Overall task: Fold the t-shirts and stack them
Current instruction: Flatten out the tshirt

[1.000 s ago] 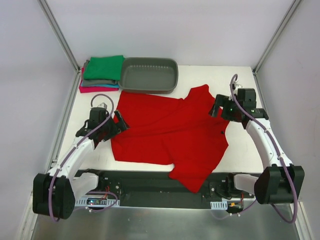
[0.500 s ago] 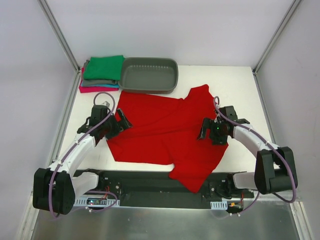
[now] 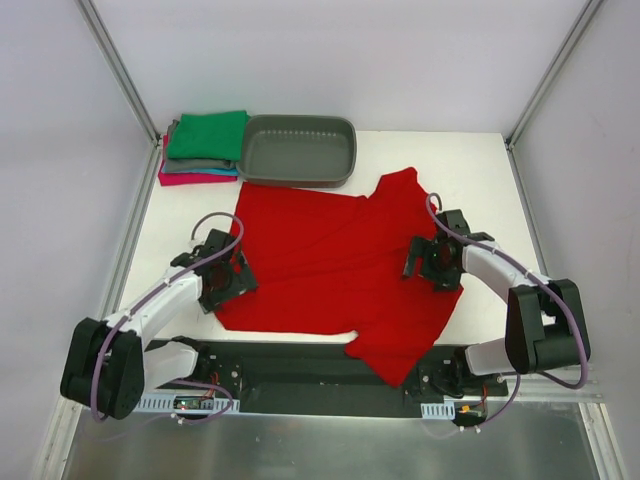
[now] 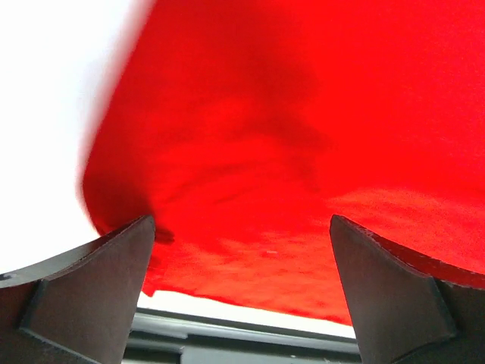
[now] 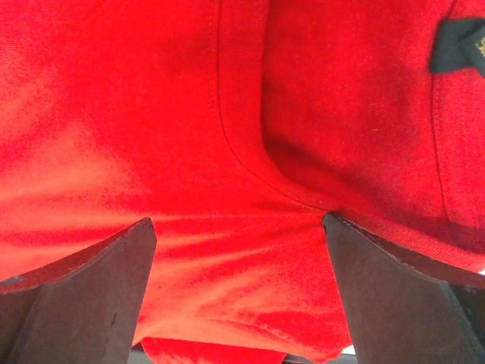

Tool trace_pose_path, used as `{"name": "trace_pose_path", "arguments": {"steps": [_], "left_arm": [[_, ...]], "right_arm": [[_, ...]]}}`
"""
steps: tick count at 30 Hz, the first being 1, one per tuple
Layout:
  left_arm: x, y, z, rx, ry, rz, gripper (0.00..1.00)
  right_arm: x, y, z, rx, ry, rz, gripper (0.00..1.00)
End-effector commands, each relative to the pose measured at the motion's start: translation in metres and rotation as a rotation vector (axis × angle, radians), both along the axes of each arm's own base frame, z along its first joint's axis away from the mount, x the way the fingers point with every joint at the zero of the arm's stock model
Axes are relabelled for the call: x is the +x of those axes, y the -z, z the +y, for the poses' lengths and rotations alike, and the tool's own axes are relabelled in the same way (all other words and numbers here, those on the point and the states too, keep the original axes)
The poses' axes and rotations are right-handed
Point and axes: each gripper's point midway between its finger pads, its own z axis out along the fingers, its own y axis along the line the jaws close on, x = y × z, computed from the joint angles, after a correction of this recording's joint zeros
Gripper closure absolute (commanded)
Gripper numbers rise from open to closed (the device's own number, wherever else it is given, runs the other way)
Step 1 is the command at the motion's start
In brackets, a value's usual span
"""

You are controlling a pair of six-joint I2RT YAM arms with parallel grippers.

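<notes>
A bright red t-shirt (image 3: 330, 265) lies spread and crumpled across the middle of the table, one part hanging over the near edge. My left gripper (image 3: 228, 283) is open and low over the shirt's near left corner; the left wrist view shows red cloth (image 4: 288, 136) between wide fingers (image 4: 98, 296). My right gripper (image 3: 432, 262) is open over the shirt's right side, by the collar seam and a black label (image 5: 458, 45). Red cloth (image 5: 151, 114) fills the right wrist view. Folded t-shirts (image 3: 205, 148), green on top of grey, teal and magenta, are stacked at the back left.
A grey oval plastic tub (image 3: 297, 150) stands at the back, right beside the folded stack and touching the red shirt's far edge. Metal frame posts (image 3: 120, 70) rise at both back corners. The black base rail (image 3: 300, 365) runs along the near edge.
The right gripper swung in from the shirt's right edge and came down onto the cloth. The left gripper moved nearer, down to the shirt's near left corner. Both stayed open.
</notes>
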Motion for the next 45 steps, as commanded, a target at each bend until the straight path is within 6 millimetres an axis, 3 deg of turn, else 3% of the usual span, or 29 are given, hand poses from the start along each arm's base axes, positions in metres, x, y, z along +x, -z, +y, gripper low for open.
{"name": "trace_pose_path", "arguments": {"steps": [1,4,6,11,16,20,23,26,30,34,36,45], "left_arm": [[-0.039,-0.010,0.066,0.269,-0.282,0.063,0.01],[-0.044,-0.028,0.095,0.362,-0.447,-0.001,0.01],[-0.045,-0.037,0.103,0.375,-0.497,-0.039,0.01],[-0.046,-0.033,0.079,0.245,-0.386,-0.037,0.01],[-0.047,-0.023,0.037,0.032,-0.257,-0.007,0.01],[-0.055,-0.010,0.048,0.069,-0.326,-0.004,0.01],[-0.052,-0.012,0.052,0.069,-0.375,-0.048,0.01],[-0.045,-0.021,0.057,0.085,-0.378,-0.106,0.01],[-0.040,-0.029,0.057,0.088,-0.350,-0.134,0.01],[-0.032,-0.040,0.063,0.119,-0.338,-0.173,0.01],[-0.030,-0.042,0.062,0.118,-0.335,-0.183,0.01],[-0.026,-0.042,0.059,0.127,-0.291,-0.162,0.01]], "right_arm": [[-0.017,0.013,-0.035,-0.186,0.048,0.088,0.04],[-0.018,0.014,-0.037,-0.193,0.046,0.094,0.04],[-0.016,0.013,-0.036,-0.190,0.043,0.089,0.04],[-0.006,-0.002,-0.017,-0.088,-0.015,-0.004,0.04],[-0.009,-0.025,-0.011,-0.031,-0.018,-0.102,0.04],[-0.032,-0.040,-0.001,0.006,-0.041,-0.125,0.04],[-0.052,-0.034,0.004,-0.002,-0.062,-0.121,0.04],[-0.052,-0.026,0.009,0.003,-0.080,-0.107,0.04],[-0.027,-0.019,0.018,0.000,-0.114,-0.101,0.04],[0.016,-0.019,0.018,-0.070,-0.120,-0.104,0.04],[0.027,-0.012,0.022,-0.079,-0.121,-0.063,0.04],[0.088,0.009,0.007,-0.113,-0.058,0.013,0.04]]}}
